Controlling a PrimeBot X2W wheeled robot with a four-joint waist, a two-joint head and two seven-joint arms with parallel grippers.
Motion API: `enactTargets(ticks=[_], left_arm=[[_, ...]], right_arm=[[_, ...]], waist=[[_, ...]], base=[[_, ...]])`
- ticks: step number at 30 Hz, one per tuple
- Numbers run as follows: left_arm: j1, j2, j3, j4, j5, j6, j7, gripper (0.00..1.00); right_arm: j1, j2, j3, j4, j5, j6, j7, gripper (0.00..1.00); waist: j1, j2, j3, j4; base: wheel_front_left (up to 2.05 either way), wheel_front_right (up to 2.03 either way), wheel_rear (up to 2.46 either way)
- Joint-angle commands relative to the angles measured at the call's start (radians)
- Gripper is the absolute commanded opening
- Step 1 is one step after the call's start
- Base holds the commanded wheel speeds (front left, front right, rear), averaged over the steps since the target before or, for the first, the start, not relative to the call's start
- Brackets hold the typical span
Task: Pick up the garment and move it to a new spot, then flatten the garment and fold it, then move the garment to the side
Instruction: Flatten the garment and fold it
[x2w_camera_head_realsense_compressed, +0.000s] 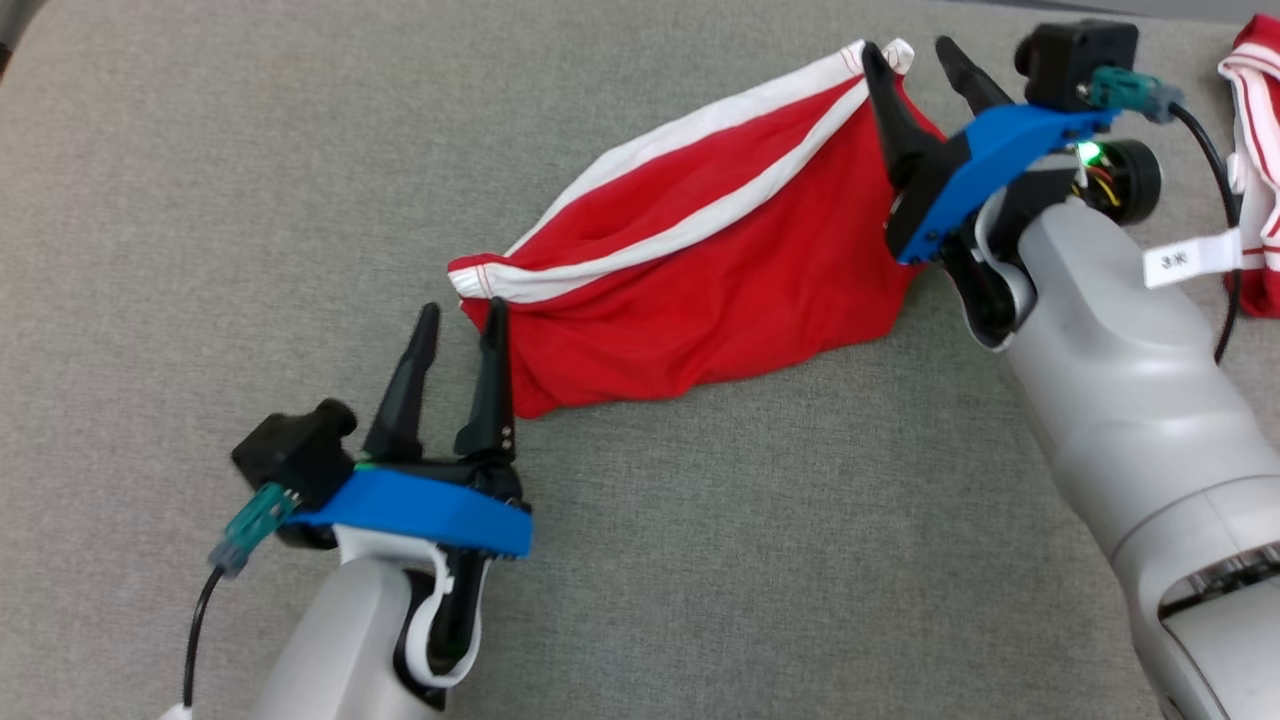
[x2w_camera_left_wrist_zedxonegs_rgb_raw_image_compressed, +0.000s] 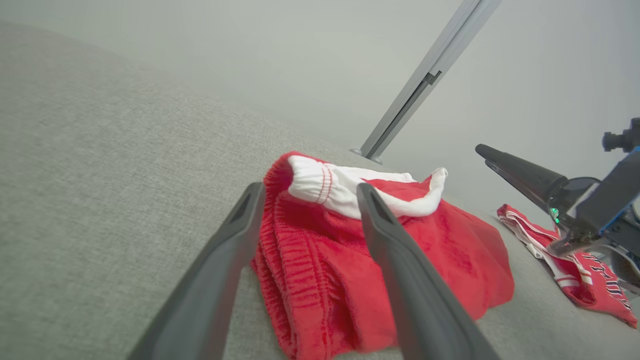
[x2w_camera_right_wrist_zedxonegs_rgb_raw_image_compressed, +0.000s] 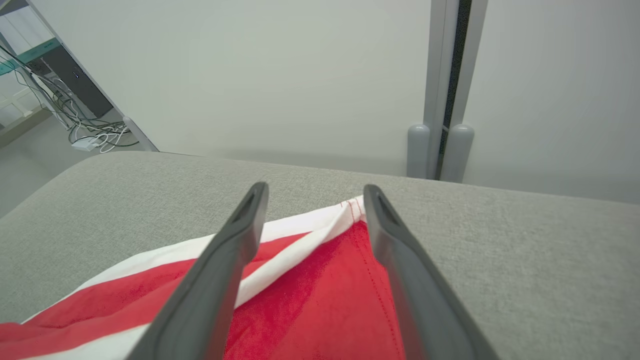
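While hovering high at the near left, left gripper (x2w_camera_head_realsense_compressed: 462, 310): standing spread, clasping nothing, one finger crossing the bunched left end of the garment (x2w_camera_head_realsense_compressed: 700, 290); contact there hard to tell.
left-side risk: likely catching the ribbed waistband (x2w_camera_left_wrist_zedxonegs_rgb_raw_image_compressed: 280, 260) on pulling away, dragging the bunch tighter instead of letting it fall.
left forearm (x2w_camera_head_realsense_compressed: 340, 640): rising from the bottom edge, leaning slightly right, fingers pointing up toward the far side of the cushion.
garment: just let go, dropping toward the grey cushion (x2w_camera_head_realsense_compressed: 200, 150), running diagonally from near left to far right between the two grippers, showing red cloth with white bands, creasing through the middle, gathering at the left end.
garment risk: probably folding crooked if doubled over before being smoothed, trapping those creases under the white band.
right gripper (x2w_camera_head_realsense_compressed: 908, 48): standing spread too, gripping nothing, straddling the white-hemmed far corner.
right-side risk: possibly flipping that corner over on moving off, given one finger crossing the cloth just beside the hem.
right forearm (x2w_camera_head_realsense_compressed: 1120, 400): coming in from the lower right, slanting up and left, wrist bending further left toward the corner.
second garment (x2w_camera_head_realsense_compressed: 1258, 150): lying at the right edge, striped red and white, near the right wrist's cable (x2w_camera_head_realsense_compressed: 1215, 170); perhaps getting hooked and dragged during any sweep to that side.
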Motion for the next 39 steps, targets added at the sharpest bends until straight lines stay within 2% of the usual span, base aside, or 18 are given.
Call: enactTargets(ticks=[1, 11, 15, 19, 25, 31, 32, 33, 34, 35, 39], left_arm=[[0.027, 0.011, 0.013, -0.035, 0.031, 0.011, -0.004, 1.00], [0.186, 0.013, 0.208, -0.204, 0.182, 0.045, -0.005, 1.00], [0.225, 0.010, 0.259, -0.255, 0.329, 0.059, -0.004, 1.00], [0.253, -0.007, 0.304, -0.293, 0.418, 0.070, -0.005, 1.00], [0.280, -0.024, 0.349, -0.292, 0.481, 0.051, -0.005, 1.00], [0.289, -0.032, 0.370, -0.262, 0.510, 0.041, -0.005, 1.00], [0.291, -0.032, 0.373, -0.258, 0.513, 0.040, -0.005, 1.00], [0.291, -0.032, 0.374, -0.253, 0.516, 0.038, -0.005, 1.00], [0.290, -0.032, 0.374, -0.249, 0.519, 0.036, -0.005, 1.00], [0.288, -0.032, 0.372, -0.244, 0.522, 0.036, -0.005, 1.00], [0.276, -0.032, 0.370, -0.235, 0.524, 0.039, -0.005, 1.00]], right_arm=[[0.028, -0.020, 0.011, 0.006, 0.007, 0.000, -0.009, 1.00], [0.137, -0.117, 0.114, 0.014, 0.022, 0.000, -0.018, 1.00], [0.141, -0.141, 0.134, 0.025, 0.033, 0.000, 0.000, 1.00], [0.123, -0.161, 0.143, 0.040, 0.039, 0.000, 0.015, 1.00], [0.117, -0.179, 0.148, 0.064, 0.040, 0.000, 0.066, 1.00], [0.138, -0.166, 0.158, 0.076, 0.039, 0.000, 0.157, 1.00], [0.142, -0.159, 0.162, 0.076, 0.043, 0.000, 0.173, 0.93], [0.144, -0.156, 0.165, 0.076, 0.046, 0.000, 0.187, 0.47], [0.145, -0.152, 0.171, 0.076, 0.049, 0.000, 0.198, 0.36], [0.146, -0.151, 0.173, 0.073, 0.056, 0.000, 0.202, 0.00], [0.144, -0.153, 0.167, 0.064, 0.071, 0.000, 0.179, 0.00]], waist=[[0.0000, -0.0002, -0.011, 0.002], [0.0000, -0.0002, -0.064, 0.023], [0.0000, -0.0002, -0.063, 0.033], [0.0000, -0.0002, -0.055, 0.049], [0.0000, -0.0002, -0.051, 0.075], [0.0000, -0.0002, -0.053, 0.087], [0.0000, -0.0002, -0.053, 0.088], [0.0000, -0.0002, -0.053, 0.089], [0.0000, -0.0002, -0.054, 0.089], [0.0000, -0.0002, -0.055, 0.088], [0.0000, -0.0002, -0.062, 0.081]], base=[[0.00, 0.00, 0.00], [0.00, 0.00, 0.00], [0.00, 0.00, 0.00], [0.00, 0.00, 0.00], [0.00, 0.00, 0.00], [0.00, 0.00, 0.00], [0.00, 0.00, 0.00], [0.00, 0.00, 0.00], [0.00, 0.00, 0.00], [0.00, 0.00, 0.00], [0.00, 0.00, 0.00]])
